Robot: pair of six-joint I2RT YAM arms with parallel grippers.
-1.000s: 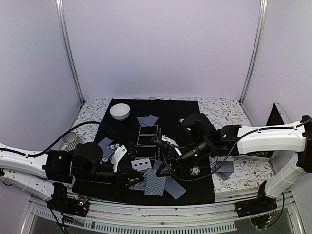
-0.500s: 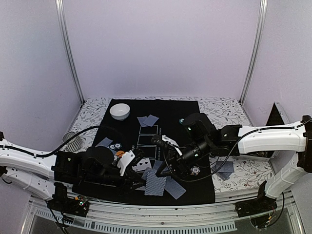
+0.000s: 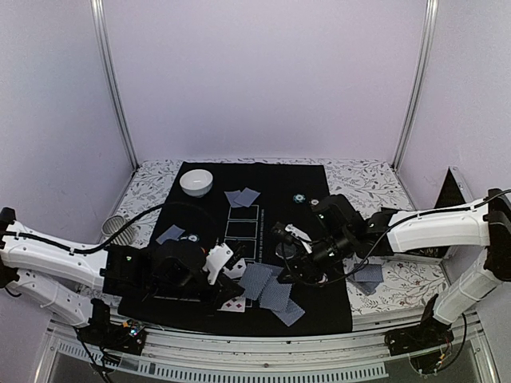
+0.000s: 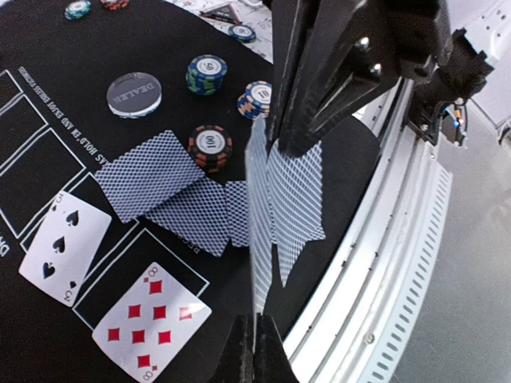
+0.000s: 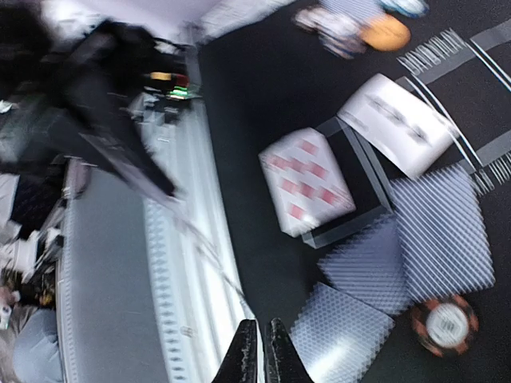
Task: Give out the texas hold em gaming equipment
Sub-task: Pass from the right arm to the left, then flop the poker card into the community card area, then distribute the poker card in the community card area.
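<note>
Left gripper (image 4: 254,321) pinches one edge-on playing card (image 4: 258,231); two face-up cards (image 4: 152,323) to its left; three chip stacks (image 4: 210,147) nearest ahead; right gripper (image 5: 261,325) narrow, its grasp impossible to tell.

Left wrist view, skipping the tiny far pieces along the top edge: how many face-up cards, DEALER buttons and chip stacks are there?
Face-up cards: 2
DEALER button: 1
Chip stacks: 3
Total: 6
</note>
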